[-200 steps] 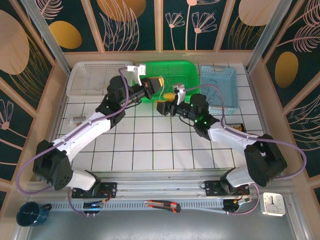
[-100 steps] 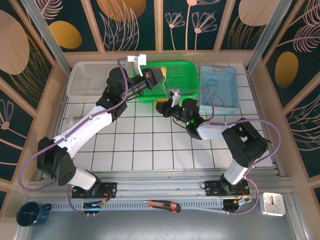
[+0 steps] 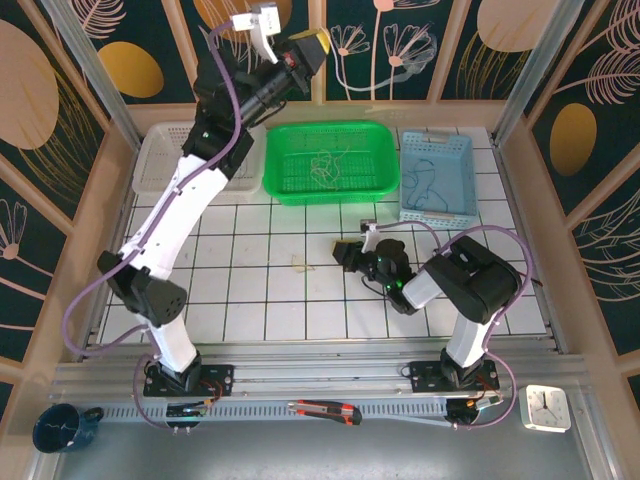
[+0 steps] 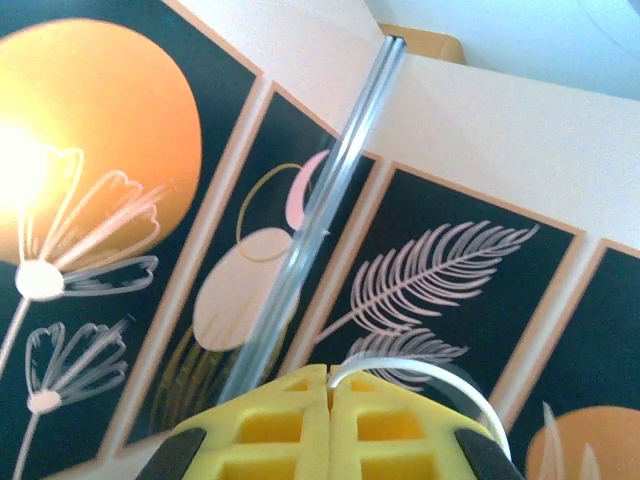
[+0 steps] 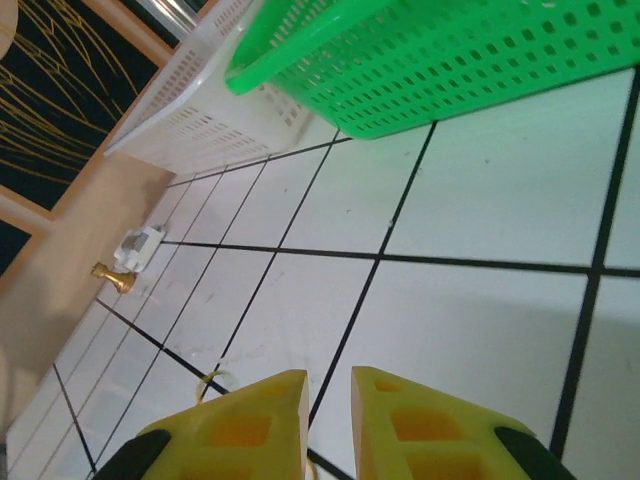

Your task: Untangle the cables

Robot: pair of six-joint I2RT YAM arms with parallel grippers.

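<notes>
The tiled table (image 3: 300,300) carries three baskets along its far edge: a white one (image 3: 160,160) on the left, a green one (image 3: 370,135) in the middle and a blue one (image 3: 436,137) on the right. The left arm (image 3: 190,190) stands tall and reaches up over the far wall, while the right arm (image 3: 470,280) is folded low over the tiles in front of the green basket. The left gripper (image 3: 308,48) is high above the baskets, facing the patterned wall. In its wrist view its yellow pads (image 4: 290,425) are pressed together on a white cable (image 4: 440,375), which comes out of the seam and arcs off to the right. The right gripper (image 3: 345,252) hangs just above the table, its pads (image 5: 250,425) nearly together with a thin slit between them (image 5: 328,385). Whether they pinch anything cannot be told. A tan cable (image 3: 300,265) lies on the tiles just beside that gripper, and its loop (image 5: 208,383) shows next to the left pad. A pale clump (image 3: 325,165) of cables rests in the green basket, and a blue cable (image 3: 425,185) lies in the blue basket.
</notes>
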